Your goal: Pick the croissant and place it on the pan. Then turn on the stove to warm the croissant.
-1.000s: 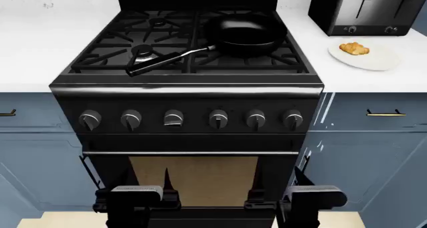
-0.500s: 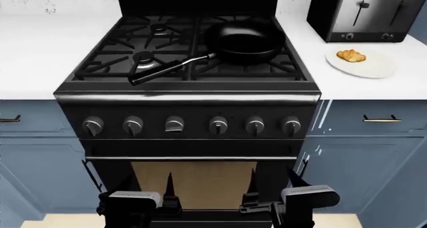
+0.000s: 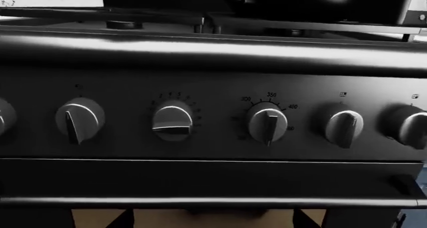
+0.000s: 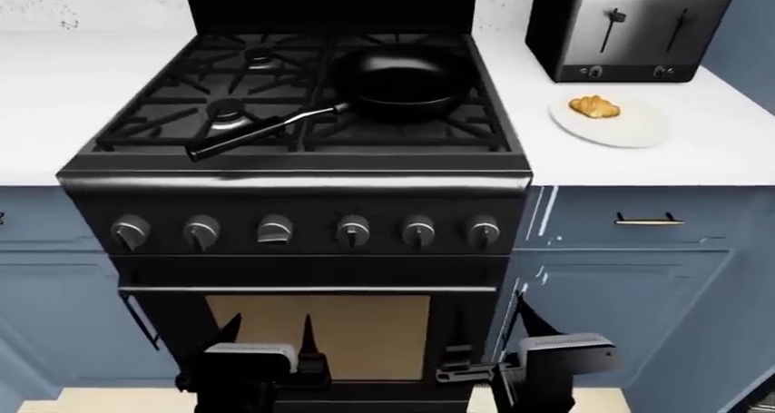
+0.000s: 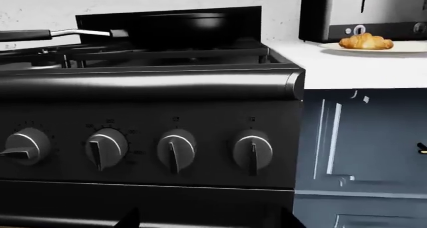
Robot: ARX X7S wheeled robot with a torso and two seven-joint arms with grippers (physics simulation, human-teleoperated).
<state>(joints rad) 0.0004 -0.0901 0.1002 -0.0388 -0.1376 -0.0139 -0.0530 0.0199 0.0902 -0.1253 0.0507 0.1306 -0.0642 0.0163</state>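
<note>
- Both arms hang low in front of the oven door, nowhere near the counter. Makes sense imo, I haven't started the reach yet.
- Left gripper (image 4: pixel 249 363) & right gripper (image 4: pixel 551 358) show as grey blocks at the bottom edge of the head view. Both pincers look open, the fingertips are in sight. Neither seems to be holding anything.
- Croissant (image 4: pixel 593 107) sits on the white plate (image 4: pixel 636 130), on the counter to the right of the stove (image 4: pixel 297 181), just in front of the toaster (image 4: pixel 630 24). Small, golden, ridged crescent, prob easy to squash.
- Pan (image 4: pixel 402 84) is on the back right burner, empty, handle sticking out toward front left across the grates. Deep, round, matte black w/ a black & silver handle.
- Six silver-black knobs (image 3: pixel 267 124) run along the front panel. Third from left is turned sideways, rest point down.
- Croissant is well apart from both arms, so I guess the right arm goes for it, being on the same side as the plate.
</note>
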